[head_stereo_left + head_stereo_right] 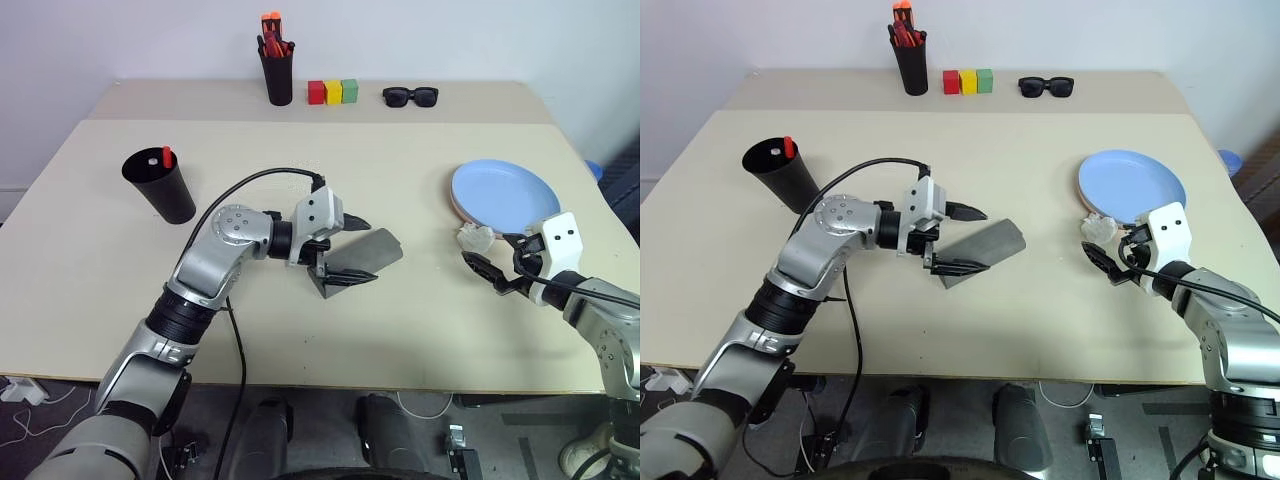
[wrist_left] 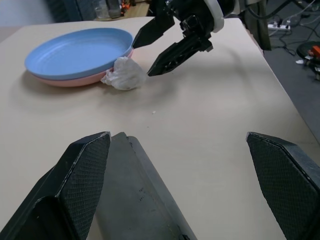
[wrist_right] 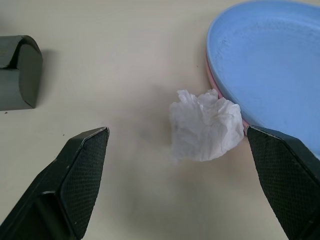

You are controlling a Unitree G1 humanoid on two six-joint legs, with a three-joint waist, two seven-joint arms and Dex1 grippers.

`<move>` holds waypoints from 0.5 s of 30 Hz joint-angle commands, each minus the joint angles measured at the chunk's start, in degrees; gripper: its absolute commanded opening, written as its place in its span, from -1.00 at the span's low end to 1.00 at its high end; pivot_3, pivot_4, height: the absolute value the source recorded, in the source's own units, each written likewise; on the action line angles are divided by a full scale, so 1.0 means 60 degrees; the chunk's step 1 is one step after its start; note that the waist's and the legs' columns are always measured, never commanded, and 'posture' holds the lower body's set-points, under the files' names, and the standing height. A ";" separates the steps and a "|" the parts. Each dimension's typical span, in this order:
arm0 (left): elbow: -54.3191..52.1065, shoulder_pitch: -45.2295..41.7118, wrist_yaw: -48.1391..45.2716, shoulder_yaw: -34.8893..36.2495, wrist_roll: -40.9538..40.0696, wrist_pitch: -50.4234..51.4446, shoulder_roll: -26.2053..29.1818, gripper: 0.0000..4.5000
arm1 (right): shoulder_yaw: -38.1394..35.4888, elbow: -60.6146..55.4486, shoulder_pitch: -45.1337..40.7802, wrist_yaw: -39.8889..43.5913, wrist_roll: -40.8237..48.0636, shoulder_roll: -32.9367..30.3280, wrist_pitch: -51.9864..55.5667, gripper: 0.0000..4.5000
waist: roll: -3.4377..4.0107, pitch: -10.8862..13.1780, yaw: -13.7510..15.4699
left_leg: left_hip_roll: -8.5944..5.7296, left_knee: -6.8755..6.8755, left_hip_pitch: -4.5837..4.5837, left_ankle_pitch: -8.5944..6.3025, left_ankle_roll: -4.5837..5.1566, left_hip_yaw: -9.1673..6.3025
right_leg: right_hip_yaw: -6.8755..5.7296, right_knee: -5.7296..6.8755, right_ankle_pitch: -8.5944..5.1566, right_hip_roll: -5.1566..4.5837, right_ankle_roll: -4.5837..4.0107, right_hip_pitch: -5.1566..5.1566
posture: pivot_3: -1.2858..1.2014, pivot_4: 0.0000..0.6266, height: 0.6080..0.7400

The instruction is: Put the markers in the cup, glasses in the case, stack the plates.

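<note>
The pink plate shows just a rim under the blue plate (its top is hidden).

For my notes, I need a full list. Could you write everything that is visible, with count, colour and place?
cup: one, black, table's left, red-capped marker inside
case: one, grey, centre, at the left gripper
plates: two, light blue stacked on pink, right
crumpled tissue: one, white, touching the plates' near edge
pen holder: one, black, orange-red pens, far table
blocks: three, red, yellow, green, far table
sunglasses: one, black, far table
left gripper: open, above the case
right gripper: open, near the tissue
</note>
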 commanded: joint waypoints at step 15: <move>-0.1228 0.0424 0.0448 0.0303 -0.0159 0.0485 0.0399 1.00 | 0.1396 0.3087 -0.1178 -0.0085 -0.1245 0.0908 -0.2189 0.99 | -0.0003 -0.0002 -0.0059 | 0.0002 0.0007 0.0012 0.0000 0.0000 0.0000 | 0.0000 0.0002 0.0002 0.0002 -0.0003 0.0012 | 0.03 -0.52 1.00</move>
